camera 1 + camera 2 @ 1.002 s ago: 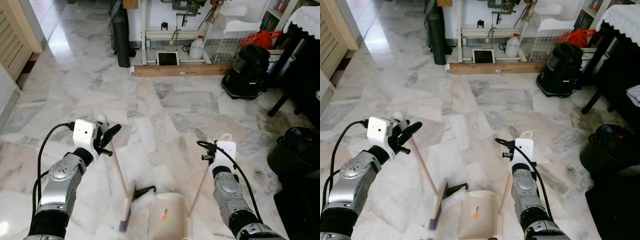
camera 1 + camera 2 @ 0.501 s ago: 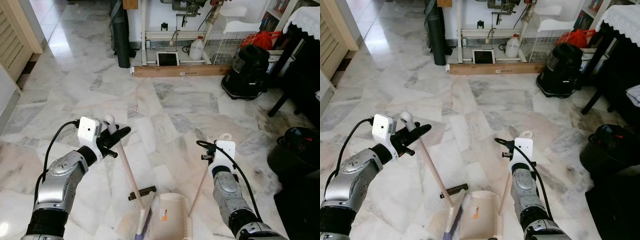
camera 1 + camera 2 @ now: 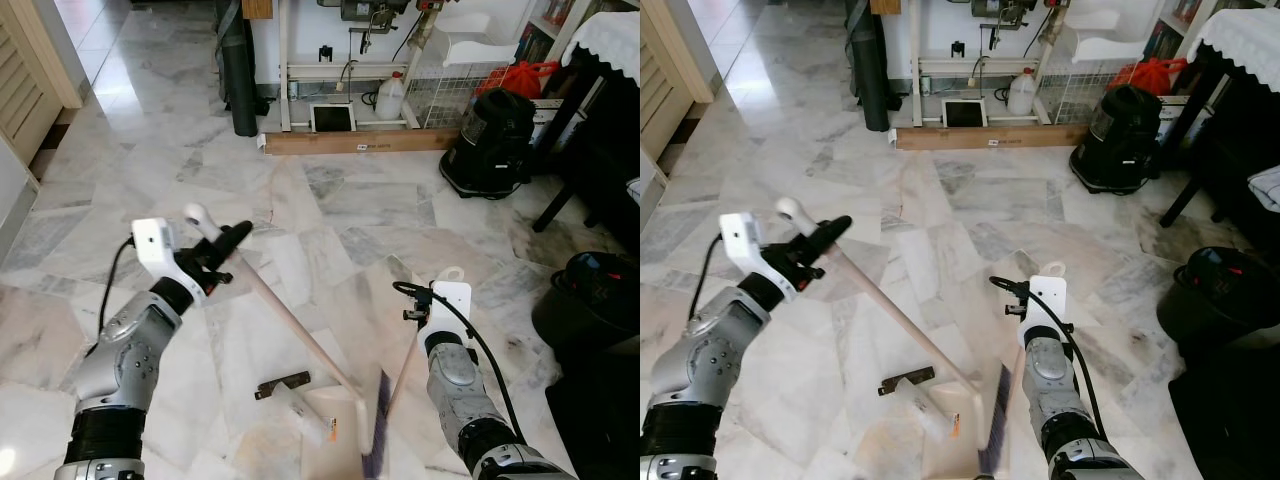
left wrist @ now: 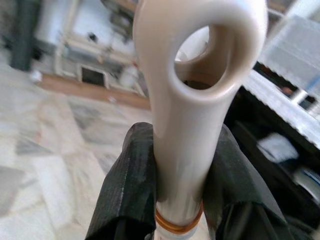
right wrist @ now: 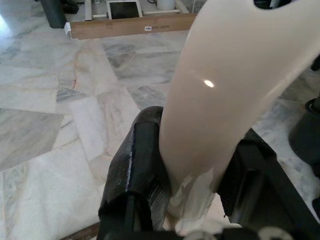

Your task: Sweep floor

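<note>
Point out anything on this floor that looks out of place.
A small dark flat strip lies loose on the marble floor, just beside the dustpan, apparently debris not yet swept in. Nothing else stands out.

Open marble floor (image 3: 330,215) stretches ahead of me. A black vacuum (image 3: 495,142) and dark table legs (image 3: 560,190) block my right, a long cardboard box (image 3: 360,142) the far wall, and a dark scrap (image 3: 281,384) lies beside my dustpan (image 3: 325,450).

Left gripper (image 4: 177,195) raised, fingers clamped on broom handle (image 3: 290,320); right gripper (image 5: 192,200) low, gripping dustpan handle (image 5: 220,95).
</note>
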Available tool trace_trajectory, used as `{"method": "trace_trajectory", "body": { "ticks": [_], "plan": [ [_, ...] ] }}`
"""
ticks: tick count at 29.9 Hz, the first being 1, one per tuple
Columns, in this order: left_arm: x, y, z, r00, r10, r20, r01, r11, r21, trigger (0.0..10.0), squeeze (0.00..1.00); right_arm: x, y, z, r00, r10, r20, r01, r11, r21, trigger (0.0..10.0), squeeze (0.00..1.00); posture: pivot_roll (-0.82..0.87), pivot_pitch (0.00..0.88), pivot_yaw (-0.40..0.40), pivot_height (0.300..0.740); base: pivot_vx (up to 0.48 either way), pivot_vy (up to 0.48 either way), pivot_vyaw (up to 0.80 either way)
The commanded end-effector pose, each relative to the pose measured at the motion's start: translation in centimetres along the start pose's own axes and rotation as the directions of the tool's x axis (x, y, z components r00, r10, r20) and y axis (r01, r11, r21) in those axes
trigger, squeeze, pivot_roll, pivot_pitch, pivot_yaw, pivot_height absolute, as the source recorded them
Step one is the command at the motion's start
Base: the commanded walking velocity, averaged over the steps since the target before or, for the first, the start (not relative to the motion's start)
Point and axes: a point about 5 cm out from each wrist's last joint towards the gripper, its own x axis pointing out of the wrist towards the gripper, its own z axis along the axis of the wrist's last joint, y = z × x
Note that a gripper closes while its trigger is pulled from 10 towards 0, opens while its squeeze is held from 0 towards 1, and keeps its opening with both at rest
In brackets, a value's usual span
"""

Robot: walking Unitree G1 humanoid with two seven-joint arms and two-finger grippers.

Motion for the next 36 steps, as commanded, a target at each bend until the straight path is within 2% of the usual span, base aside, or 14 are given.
{"method": "trace_trajectory", "body": {
  "ticks": [1, 2, 3, 4, 7, 8, 9, 10, 11, 15, 20, 29, 36],
  "plan": [
    [0.3, 0.0, 2.0, 0.995, 0.017, 0.100, -0.022, 0.998, 0.054, 10.0, 0.00, -0.6, -0.2, -1.7, 0.997, -0.007, -0.082, 0.005, 1.000, -0.016, 10.0, 0.00, -0.02, 0.102, -0.051, 0.740, 0.000, 0.000, 0.00],
    [0.2, 0.2, 2.3, 0.992, 0.048, 0.118, -0.060, 0.994, 0.097, 10.0, 0.00, -0.6, -0.2, -1.7, 0.997, -0.006, -0.082, 0.005, 1.000, -0.016, 10.0, 0.00, -0.02, 0.102, -0.051, 0.740, 0.000, 0.000, 0.00],
    [0.2, 0.2, 2.3, 0.992, 0.048, 0.118, -0.060, 0.994, 0.097, 10.0, 0.00, -0.6, -0.2, -1.7, 0.997, -0.006, -0.082, 0.005, 1.000, -0.016, 10.0, 0.00, -0.02, 0.102, -0.051, 0.740, 0.000, 0.000, 0.00],
    [0.1, 0.7, 3.0, 0.983, 0.098, 0.155, -0.122, 0.980, 0.157, 10.0, 0.00, -0.6, -0.2, -1.7, 0.997, -0.005, -0.082, 0.004, 1.000, -0.016, 10.0, 0.00, -0.02, 0.102, -0.051, 0.740, 0.000, 0.000, 0.00],
    [0.0, 0.8, 3.4, 0.979, 0.118, 0.167, -0.153, 0.965, 0.215, 10.0, 0.00, -0.6, -0.2, -1.7, 0.997, -0.004, -0.083, 0.002, 1.000, -0.016, 10.0, 0.00, -0.02, 0.102, -0.051, 0.740, 0.000, 0.000, 0.00],
    [-0.1, 0.8, 3.0, 0.984, 0.116, 0.137, -0.149, 0.951, 0.270, 10.0, 0.00, -0.6, -0.2, -1.7, 0.997, -0.003, -0.083, 0.001, 1.000, -0.017, 10.0, 0.00, -0.02, 0.102, -0.051, 0.740, 0.000, 0.000, 0.00],
    [-0.1, 0.8, 3.0, 0.984, 0.116, 0.137, -0.149, 0.951, 0.270, 10.0, 0.00, -0.6, -0.2, -1.7, 0.997, -0.003, -0.083, 0.001, 1.000, -0.017, 10.0, 0.00, -0.02, 0.102, -0.051, 0.740, 0.000, 0.000, 0.00],
    [-0.2, 0.7, 2.4, 0.990, 0.104, 0.094, -0.130, 0.935, 0.331, 10.0, 0.00, -0.6, -0.1, -1.7, 0.997, -0.002, -0.083, 0.001, 1.000, -0.017, 10.0, 0.00, -0.02, 0.111, -0.051, 0.740, 0.000, 0.000, 0.00],
    [-0.2, 0.7, 2.0, 0.993, 0.098, 0.071, -0.117, 0.927, 0.356, 10.0, 0.00, -0.6, -0.1, -1.7, 0.997, -0.002, -0.083, 0.001, 1.000, -0.016, 10.0, 0.00, -0.02, 0.111, -0.051, 0.740, 0.000, 0.000, 0.00],
    [-0.4, 0.6, 1.3, 0.997, 0.078, 0.020, -0.080, 0.911, 0.404, 10.0, 0.00, -0.6, -0.1, -1.7, 0.996, -0.002, -0.084, 0.001, 1.000, -0.016, 10.0, 0.00, -0.02, 0.111, -0.050, 0.740, 0.000, 0.000, 0.00],
    [-0.8, 0.8, -0.3, 0.996, 0.061, -0.070, -0.017, 0.861, 0.508, 10.0, 0.00, -0.6, -0.1, -1.7, 0.996, -0.003, -0.084, 0.002, 1.000, -0.017, 10.0, 0.00, -0.02, 0.112, -0.050, 0.740, 0.000, 0.000, 0.00],
    [-1.2, 0.9, -1.6, 0.992, 0.065, -0.105, -0.002, 0.860, 0.510, 10.0, 0.00, -0.6, -0.2, -1.8, 0.997, -0.005, -0.083, 0.004, 1.000, -0.015, 10.0, 0.00, -0.02, 0.114, -0.050, 0.740, 0.000, 0.000, 0.00],
    [-1.3, 1.2, -2.0, 0.993, 0.078, -0.086, -0.027, 0.879, 0.476, 10.0, 0.00, -0.6, -0.2, -1.8, 0.997, -0.006, -0.083, 0.005, 1.000, -0.015, 10.0, 0.00, -0.02, 0.115, -0.050, 0.740, 0.000, 0.000, 0.00]
  ]
}}
